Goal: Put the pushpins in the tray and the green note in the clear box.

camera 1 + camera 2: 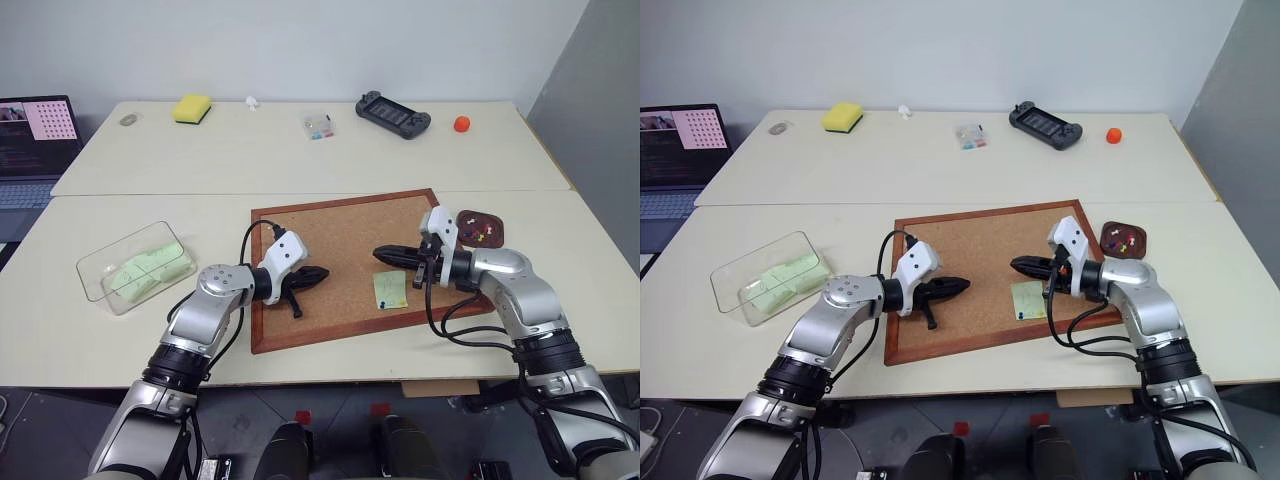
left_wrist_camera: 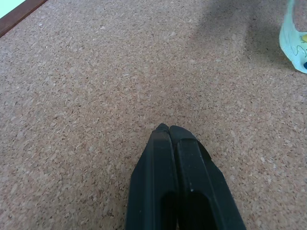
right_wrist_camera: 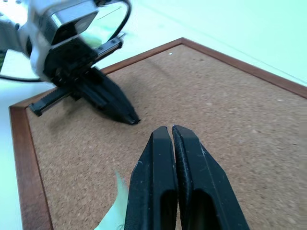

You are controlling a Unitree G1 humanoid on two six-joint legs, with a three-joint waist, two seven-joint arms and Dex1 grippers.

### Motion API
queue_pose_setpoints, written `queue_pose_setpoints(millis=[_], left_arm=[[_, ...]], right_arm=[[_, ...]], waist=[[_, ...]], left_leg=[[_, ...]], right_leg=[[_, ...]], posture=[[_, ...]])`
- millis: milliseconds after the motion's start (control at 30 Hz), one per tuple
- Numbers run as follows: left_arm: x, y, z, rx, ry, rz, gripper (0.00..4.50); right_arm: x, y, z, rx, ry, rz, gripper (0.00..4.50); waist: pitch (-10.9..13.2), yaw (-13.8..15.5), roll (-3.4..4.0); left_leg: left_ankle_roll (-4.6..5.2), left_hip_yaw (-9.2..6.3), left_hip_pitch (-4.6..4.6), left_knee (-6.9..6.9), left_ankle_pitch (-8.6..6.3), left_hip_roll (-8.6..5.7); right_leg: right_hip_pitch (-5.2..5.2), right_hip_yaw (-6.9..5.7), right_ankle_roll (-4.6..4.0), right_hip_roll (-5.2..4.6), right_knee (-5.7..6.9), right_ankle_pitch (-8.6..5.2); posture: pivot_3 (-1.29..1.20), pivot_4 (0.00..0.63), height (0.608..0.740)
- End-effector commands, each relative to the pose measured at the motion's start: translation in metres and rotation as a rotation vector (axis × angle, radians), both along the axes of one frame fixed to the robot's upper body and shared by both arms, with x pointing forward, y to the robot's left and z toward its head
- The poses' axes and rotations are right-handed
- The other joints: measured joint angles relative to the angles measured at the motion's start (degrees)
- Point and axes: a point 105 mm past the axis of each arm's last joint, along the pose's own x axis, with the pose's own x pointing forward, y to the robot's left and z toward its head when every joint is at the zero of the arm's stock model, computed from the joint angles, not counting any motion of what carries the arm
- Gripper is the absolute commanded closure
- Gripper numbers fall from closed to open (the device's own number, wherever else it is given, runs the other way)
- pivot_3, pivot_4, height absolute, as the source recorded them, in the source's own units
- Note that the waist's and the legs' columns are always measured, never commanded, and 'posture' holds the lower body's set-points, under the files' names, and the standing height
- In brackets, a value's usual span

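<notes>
Pins look done; the note is next.

We see pushpins (image 1: 482,232) lying in the tray (image 1: 497,220) at 3 o'clock of the corkboard (image 1: 340,235). The note (image 1: 390,289) lies on the cork beneath the right gripper (image 1: 378,256); both it and the left gripper (image 1: 324,272) are pressed together, empty. We must open, pinch the note, carry it to the box (image 1: 100,265) at 9 o'clock. No writing is readable.

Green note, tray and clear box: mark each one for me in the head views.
green note (image 1: 390,290): left eye view, middle of the paper lying on the corkboard.
tray (image 1: 494,219): left eye view, dark rim at its far right corner.
clear box (image 1: 92,280): left eye view, bare transparent wall at its left end.
</notes>
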Motion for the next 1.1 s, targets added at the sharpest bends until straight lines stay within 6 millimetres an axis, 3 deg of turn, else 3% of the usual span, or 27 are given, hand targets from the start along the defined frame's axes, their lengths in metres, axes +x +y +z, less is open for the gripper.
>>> queue_pose_setpoints(millis=[33,233,367,700,1100], left_arm=[[-0.006,0.006,-0.022,0.056,0.064,0.017,4.5],[-0.009,0.004,-0.024,0.042,0.086,0.004,4.5],[-0.011,0.002,-0.026,0.042,0.089,-0.007,4.5],[-0.009,0.001,-0.023,0.041,0.073,-0.01,4.5],[-0.011,0.005,-0.023,0.044,0.069,0.003,4.5]], right_arm=[[0.018,-0.033,0.037,0.035,-0.081,-0.149,4.48],[0.068,-0.119,0.052,-0.007,-0.111,-0.627,4.48],[0.08,-0.144,0.041,-0.026,-0.064,-0.745,4.48],[0.092,-0.149,0.008,-0.065,0.003,-0.814,4.48],[0.093,-0.154,-0.005,-0.059,0.034,-0.844,4.48]], waist=[[0.0,0.01,0.0],[-0.02,-0.05,0.04],[-0.04,-0.02,0.06],[-0.07,-0.15,0.12],[-0.07,-0.28,0.13]], left_leg=[[0.0,0.01,0.0,0.0,0.0,0.0],[0.02,0.08,0.03,-0.02,0.01,-0.02],[0.03,0.18,0.04,-0.06,0.01,-0.04],[0.05,0.29,0.04,-0.04,0.01,-0.02],[0.06,0.3,0.04,-0.07,0.0,-0.02]], right_leg=[[0.0,0.0,0.0,-0.01,0.0,0.0],[0.0,0.02,0.0,-0.01,0.0,0.0],[-0.01,0.06,-0.01,0.0,-0.03,0.0],[-0.01,0.19,0.01,-0.03,-0.03,0.02],[-0.01,0.2,0.01,-0.03,-0.05,0.01]], posture=[[0.0,0.15,0.74],[0.0,0.15,0.74],[0.0,0.15,0.74],[0.0,0.15,0.74],[0.0,0.15,0.74]])
